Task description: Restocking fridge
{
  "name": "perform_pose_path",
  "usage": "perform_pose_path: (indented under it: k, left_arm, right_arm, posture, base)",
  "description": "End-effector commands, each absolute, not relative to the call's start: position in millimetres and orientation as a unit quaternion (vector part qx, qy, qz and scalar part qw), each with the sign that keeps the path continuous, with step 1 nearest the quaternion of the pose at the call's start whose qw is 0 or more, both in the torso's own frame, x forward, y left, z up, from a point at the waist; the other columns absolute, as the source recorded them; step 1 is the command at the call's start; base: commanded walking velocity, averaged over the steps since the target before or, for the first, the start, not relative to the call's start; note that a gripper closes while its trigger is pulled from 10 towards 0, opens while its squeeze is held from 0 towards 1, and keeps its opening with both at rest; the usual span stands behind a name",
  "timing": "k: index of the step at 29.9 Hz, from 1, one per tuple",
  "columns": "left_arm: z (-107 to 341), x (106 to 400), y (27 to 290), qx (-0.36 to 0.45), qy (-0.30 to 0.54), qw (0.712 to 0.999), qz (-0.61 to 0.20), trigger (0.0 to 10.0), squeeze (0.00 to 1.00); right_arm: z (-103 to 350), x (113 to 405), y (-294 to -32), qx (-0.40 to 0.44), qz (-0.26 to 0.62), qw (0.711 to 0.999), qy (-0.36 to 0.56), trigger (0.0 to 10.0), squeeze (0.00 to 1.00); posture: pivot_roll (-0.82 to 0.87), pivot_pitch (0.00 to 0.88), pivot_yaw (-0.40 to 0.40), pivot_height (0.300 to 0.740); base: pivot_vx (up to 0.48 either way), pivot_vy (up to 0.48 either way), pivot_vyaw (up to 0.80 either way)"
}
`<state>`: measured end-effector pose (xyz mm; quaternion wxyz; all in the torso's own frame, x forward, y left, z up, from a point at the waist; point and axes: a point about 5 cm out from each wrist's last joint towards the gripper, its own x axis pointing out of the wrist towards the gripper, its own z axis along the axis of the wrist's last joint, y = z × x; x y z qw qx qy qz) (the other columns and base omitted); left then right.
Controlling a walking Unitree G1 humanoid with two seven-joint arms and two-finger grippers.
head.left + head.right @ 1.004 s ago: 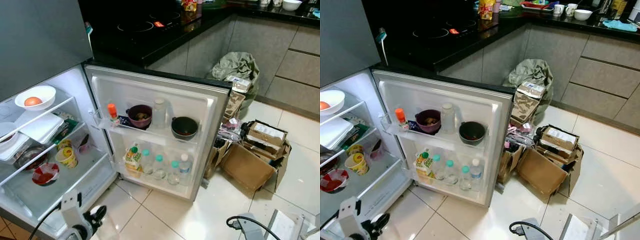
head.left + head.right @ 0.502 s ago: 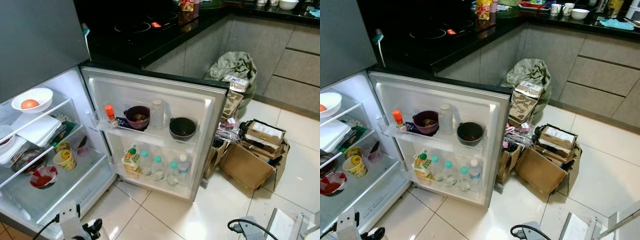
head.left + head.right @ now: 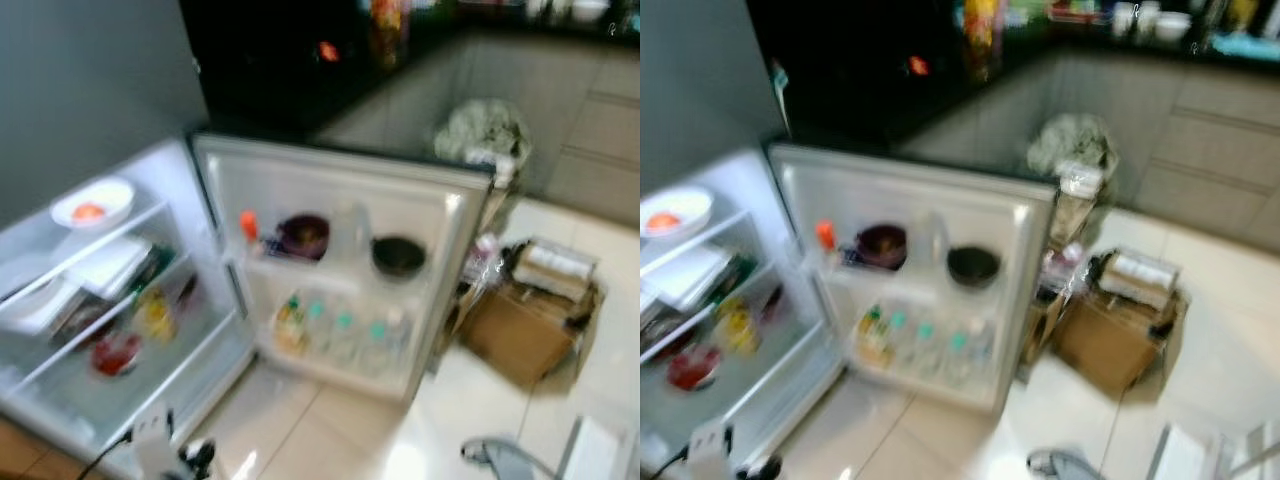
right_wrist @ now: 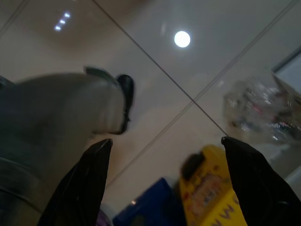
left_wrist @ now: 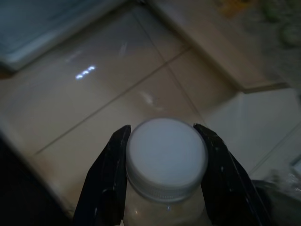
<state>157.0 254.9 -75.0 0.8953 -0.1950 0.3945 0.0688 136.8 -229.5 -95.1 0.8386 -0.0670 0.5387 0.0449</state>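
Note:
My left gripper (image 5: 162,131) is shut on the neck of a clear bottle with a white cap (image 5: 165,150), held low over the tiled floor. In the blurred left eye view the same gripper (image 3: 185,462) sits at the bottom edge, in front of the open fridge (image 3: 130,360). The fridge door (image 3: 340,195) stands wide open. Its upper shelf carries a purple bowl (image 3: 304,234) and a dark bowl (image 3: 398,256), and its lower shelf holds several water bottles (image 3: 345,335) beside a juice carton (image 3: 289,322). My right gripper (image 4: 165,140) hangs open above the floor.
A white bowl with something orange (image 3: 92,205) sits on the fridge's top shelf, with dishes and cups below. Open cardboard boxes (image 3: 525,325) and a grey-green bag (image 3: 482,130) crowd the floor right of the door. A yellow packet (image 4: 209,188) lies under the right gripper.
The camera has swung, so the whole scene has shifted right and gone blurry. Nothing in the fridge has moved. The left gripper stays at the bottom edge.

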Motion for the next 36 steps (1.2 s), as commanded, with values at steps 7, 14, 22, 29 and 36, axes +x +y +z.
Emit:
perform_pose_path:
  k: [7,14,22,29,36]
  left_arm:
    - [-72,168,248,-0.159,0.393,0.905,0.029,10.0,0.00]
    - [-71,174,242,-0.141,0.393,0.909,0.015,10.0,0.00]
    - [-67,184,236,-0.141,0.377,0.915,-0.004,10.0,0.00]
    - [-55,205,235,-0.143,0.341,0.929,-0.014,10.0,0.00]
    - [-41,228,229,-0.126,0.304,0.943,-0.041,10.0,0.00]
  right_arm:
    - [-95,138,-226,-0.060,0.045,0.841,0.536,10.0,0.00]
    - [-96,138,-225,-0.059,0.045,0.841,0.536,10.0,0.00]
    - [-96,137,-227,-0.061,0.044,0.840,0.537,10.0,0.00]
    - [-95,138,-228,-0.064,0.044,0.839,0.539,10.0,0.00]
    - [-95,138,-229,-0.070,0.047,0.839,0.538,10.0,0.00]
  posture:
    - [-0.05,0.000,0.019,0.740]
    - [-0.05,0.000,0.021,0.740]
    - [-0.05,0.000,0.014,0.740]
    - [-0.05,0.000,0.010,0.740]
    - [-0.05,0.000,0.009,0.740]
  base:
    - [0.000,-0.038,0.00]
    - [0.000,-0.308,0.00]
    - [0.000,0.000,0.00]
    - [0.000,0.000,-0.41]
    - [0.000,0.000,-0.51]
